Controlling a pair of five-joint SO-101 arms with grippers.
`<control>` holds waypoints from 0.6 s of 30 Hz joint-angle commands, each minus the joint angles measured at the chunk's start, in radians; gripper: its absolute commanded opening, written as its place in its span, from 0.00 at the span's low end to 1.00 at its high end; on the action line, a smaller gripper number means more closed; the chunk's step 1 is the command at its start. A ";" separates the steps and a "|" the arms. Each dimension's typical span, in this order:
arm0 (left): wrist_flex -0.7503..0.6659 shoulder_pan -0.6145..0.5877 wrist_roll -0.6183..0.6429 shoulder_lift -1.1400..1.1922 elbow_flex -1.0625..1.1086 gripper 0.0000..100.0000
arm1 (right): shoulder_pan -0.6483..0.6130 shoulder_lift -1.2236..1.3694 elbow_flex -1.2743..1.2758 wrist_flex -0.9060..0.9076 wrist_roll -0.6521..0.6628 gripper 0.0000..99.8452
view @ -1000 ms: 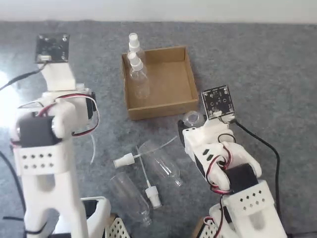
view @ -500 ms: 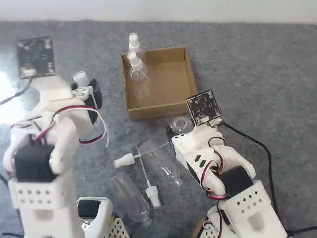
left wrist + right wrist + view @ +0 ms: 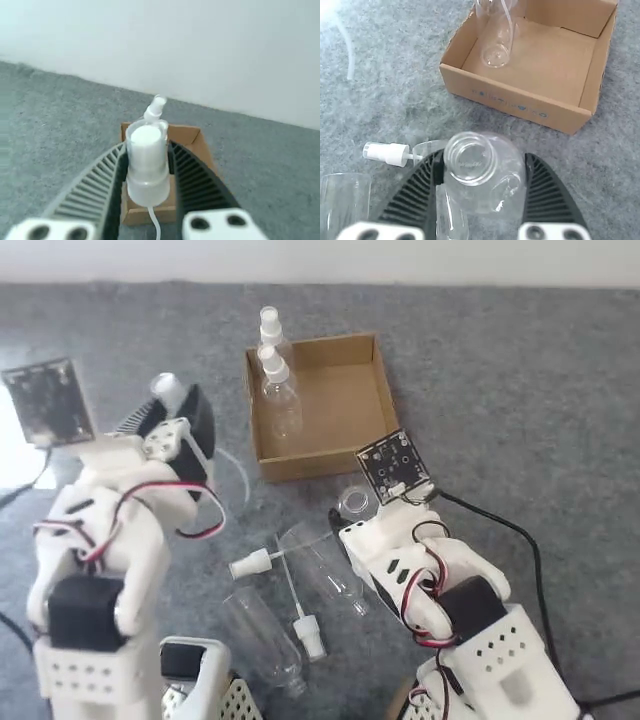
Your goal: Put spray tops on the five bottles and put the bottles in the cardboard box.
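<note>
Tools both clamped: left tool (image 3: pixel 147 150) on spray top (image 3: pixel 146 162), right tool (image 3: pixel 482 157) on uncapped bottle (image 3: pixel 492 185).

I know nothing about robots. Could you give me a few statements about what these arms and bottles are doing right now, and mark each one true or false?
1. The left end effector grips a spray top. True.
2. The right end effector is empty. False: it holds an open bottle with no top on it.
3. The cardboard box has two capped bottles in it. True.
4. Four bottles lie loose outside the box. False: two uncapped bottles lie there.
</note>
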 commanded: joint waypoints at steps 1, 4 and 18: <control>-0.041 0.091 0.015 -0.074 -0.001 0.01 | -0.012 -0.042 0.000 0.001 0.018 0.08; -0.041 0.112 0.048 -0.100 -0.001 0.01 | -0.039 -0.042 0.005 0.001 0.058 0.08; -0.152 0.256 0.064 -0.161 -0.002 0.01 | -0.070 -0.217 0.035 0.010 0.103 0.07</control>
